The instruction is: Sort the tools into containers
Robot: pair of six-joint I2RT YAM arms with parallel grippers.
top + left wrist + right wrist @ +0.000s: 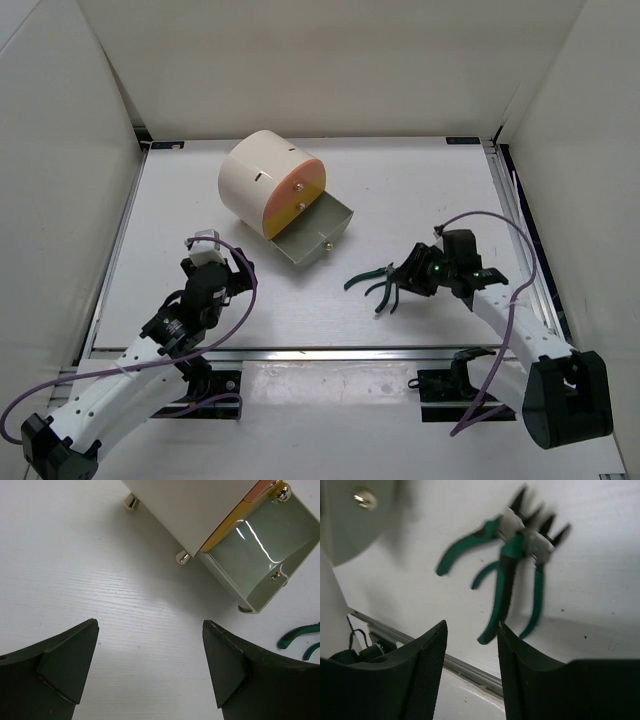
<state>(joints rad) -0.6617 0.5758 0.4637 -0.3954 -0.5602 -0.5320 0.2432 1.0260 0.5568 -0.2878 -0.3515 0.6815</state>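
The right claw is seen half open and empty, the two green-handled pliers lying crossed just ahead of its tips, presumably to be grasped, while the left claw is opened wide, empty, facing the pulled-out drawer meant for them

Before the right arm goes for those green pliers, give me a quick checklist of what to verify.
1. drawer pulled out of the drum cabinet: ok.
2. room in the drawer: ok, no tool seen inside.
3. pliers apart from each other: not ok, two pairs lie crossed on the table.
4. right gripper ready: ok, jaws apart, nothing between them.
5. left gripper out of the way: ok, open, left of the drawer.
6. right gripper lined up on one handle: cannot tell, the wrist view is blurred.
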